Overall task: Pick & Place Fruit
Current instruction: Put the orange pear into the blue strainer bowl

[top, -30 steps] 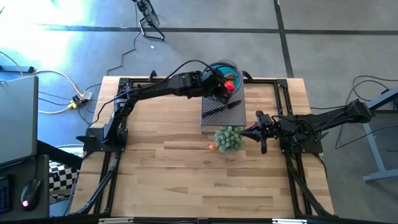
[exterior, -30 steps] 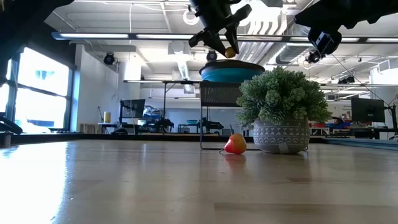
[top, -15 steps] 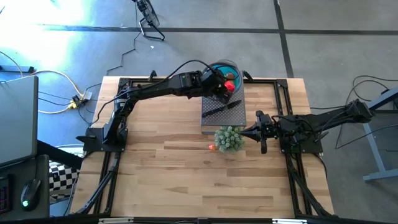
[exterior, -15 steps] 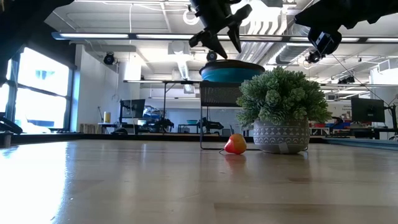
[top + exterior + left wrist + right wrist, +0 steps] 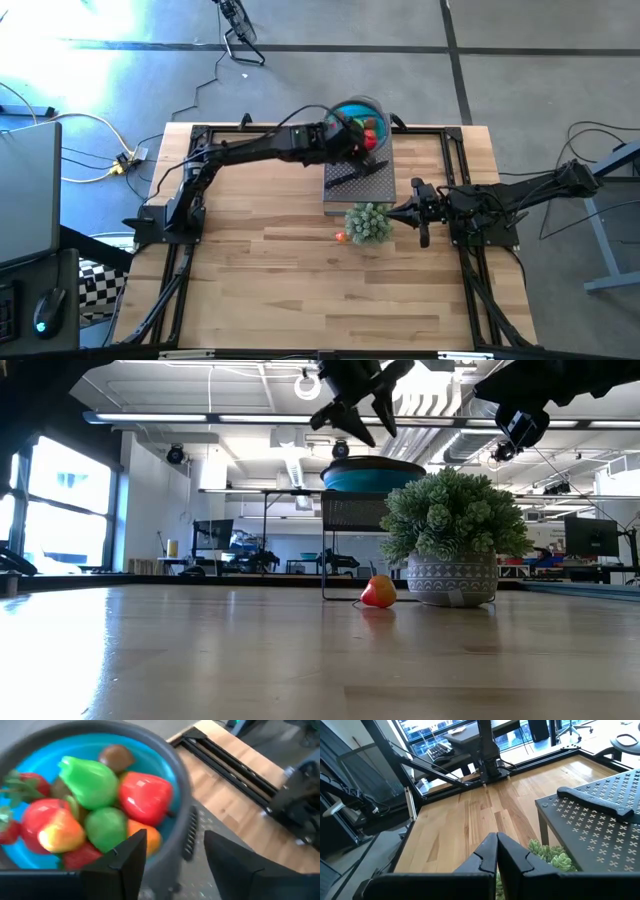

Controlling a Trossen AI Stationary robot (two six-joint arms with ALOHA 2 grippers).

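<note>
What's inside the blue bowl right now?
The blue bowl holds a pile of toy fruit: red, green, orange and one brown piece on top. Anything beneath that top layer is covered.

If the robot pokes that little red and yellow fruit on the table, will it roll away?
Probably a bit. The fruit looks rounded and glossy, so a poke would likely send it wobbling or rolling across the smooth wooden table. Its pointed shape may make it curve, and the potted plant beside it could stop it.

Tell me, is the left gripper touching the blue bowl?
Apart. In the low view, the left gripper, open and empty, hangs above the blue bowl, with ceiling showing between them.
</note>
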